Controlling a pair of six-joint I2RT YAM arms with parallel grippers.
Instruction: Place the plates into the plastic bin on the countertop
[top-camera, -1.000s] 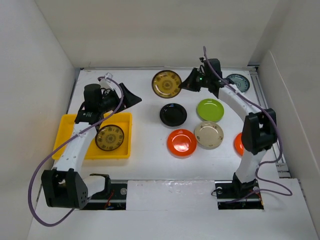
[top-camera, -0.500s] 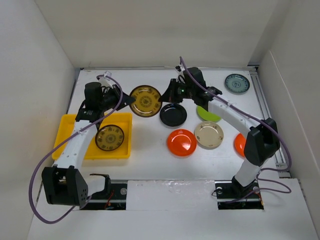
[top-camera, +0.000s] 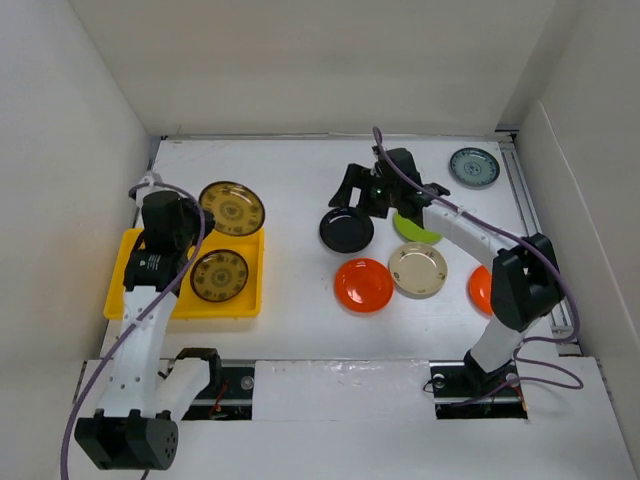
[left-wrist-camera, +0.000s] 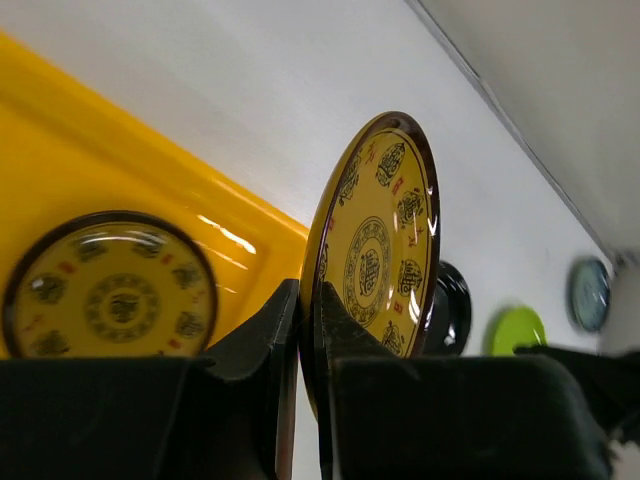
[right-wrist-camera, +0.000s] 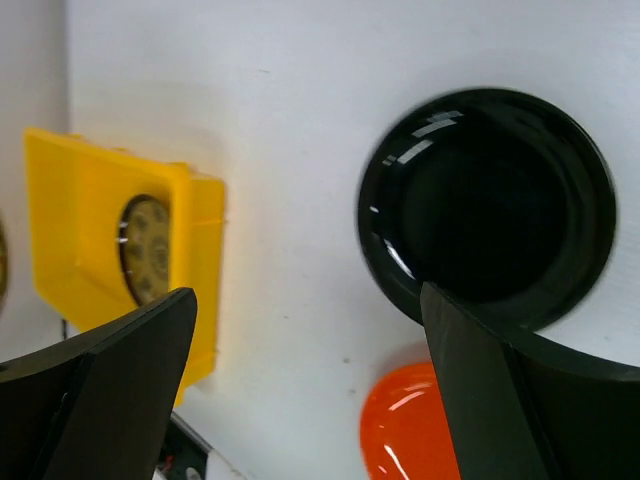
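While the left fingers (left-wrist-camera: 255, 360) clench a glossy, stiff, likely slippery brown-gold plate (left-wrist-camera: 375, 240) by its rim, the yellow bin (left-wrist-camera: 70, 170) just beyond them, the right fingers (right-wrist-camera: 120, 390) hang released above the black plate (right-wrist-camera: 490, 200).

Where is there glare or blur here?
Left wrist view: white glare streaks on the bright yellow plastic bin; the black fingers look soft. Right wrist view: the round glossy black plate shows white rim reflections. Top view: even, sharp.
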